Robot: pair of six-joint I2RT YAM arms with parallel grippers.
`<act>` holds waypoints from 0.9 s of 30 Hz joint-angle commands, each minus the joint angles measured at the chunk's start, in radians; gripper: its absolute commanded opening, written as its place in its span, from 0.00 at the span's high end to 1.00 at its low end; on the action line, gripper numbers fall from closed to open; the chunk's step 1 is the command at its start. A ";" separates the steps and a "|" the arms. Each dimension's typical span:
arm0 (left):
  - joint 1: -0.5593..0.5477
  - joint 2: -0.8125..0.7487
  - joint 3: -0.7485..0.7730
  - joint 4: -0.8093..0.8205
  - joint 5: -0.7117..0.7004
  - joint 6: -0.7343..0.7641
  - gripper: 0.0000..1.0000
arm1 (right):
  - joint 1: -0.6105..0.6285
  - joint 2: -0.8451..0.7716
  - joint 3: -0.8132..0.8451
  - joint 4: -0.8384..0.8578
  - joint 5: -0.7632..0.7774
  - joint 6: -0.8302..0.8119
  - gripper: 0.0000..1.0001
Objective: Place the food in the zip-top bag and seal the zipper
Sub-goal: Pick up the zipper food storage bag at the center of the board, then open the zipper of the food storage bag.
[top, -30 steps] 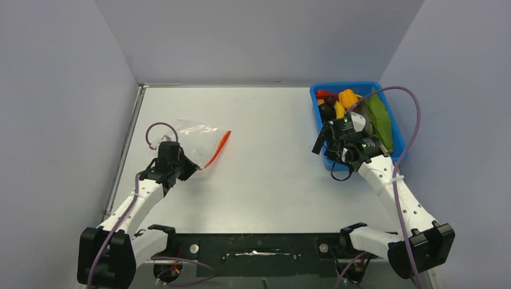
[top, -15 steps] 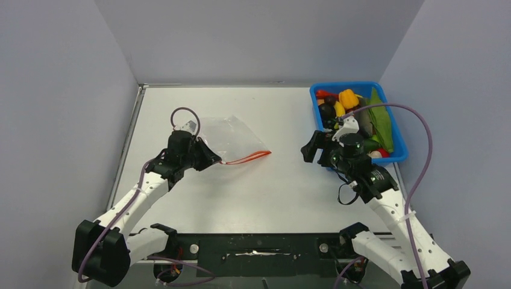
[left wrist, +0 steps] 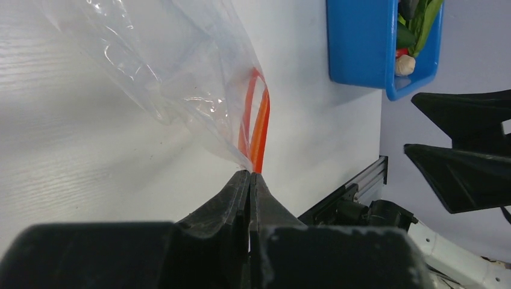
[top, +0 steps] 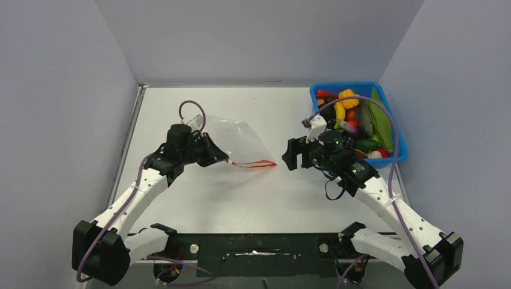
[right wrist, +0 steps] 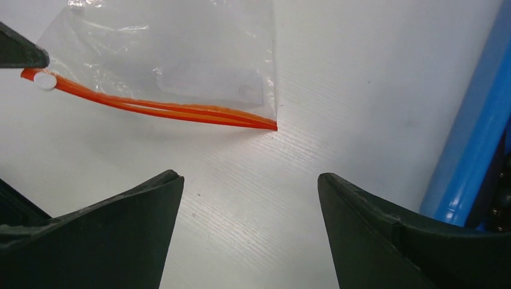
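– Orange-red zipper [left wrist: 260, 129], at its near end, was what we had hold of. Our left gripper [left wrist: 249, 174] was clamped flat on that corner of the zip-top bag [left wrist: 175, 72], fingers pressed together with no gap. We judged this was to hold the mouth up off the table [top: 241, 198].

– And our right gripper [right wrist: 248, 177]?

– Its fingers were spread wide and carried nothing. It was aimed at the zipper's free end, near it but not touching. We took that as lining up to take the other corner and open the mouth.

– Was the mouth open?

– Barely. We saw a thin gap between the two strips, and the bag was empty.

– And the food [top: 346, 99]?

– It lay farther back in the blue bin [top: 316, 96] at the far right, so we judged the loading not yet begun.
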 commanded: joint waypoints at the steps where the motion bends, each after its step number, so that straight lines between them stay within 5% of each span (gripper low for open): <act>1: -0.009 -0.001 0.075 0.022 0.073 0.000 1.00 | 0.093 -0.002 -0.064 0.140 0.092 -0.116 0.16; 7: -0.011 -0.006 0.076 0.065 0.137 -0.052 1.00 | 0.239 0.039 -0.142 0.311 0.166 -0.309 0.21; 13: -0.013 -0.002 0.068 0.077 0.171 -0.056 1.00 | 0.281 0.100 -0.246 0.557 0.167 -0.467 0.38; 18: -0.016 0.000 0.064 0.082 0.188 -0.075 1.00 | 0.294 0.178 -0.256 0.631 0.033 -0.477 0.49; 27: -0.019 -0.020 0.048 0.086 0.204 -0.092 1.00 | 0.316 0.284 -0.243 0.706 0.066 -0.549 0.59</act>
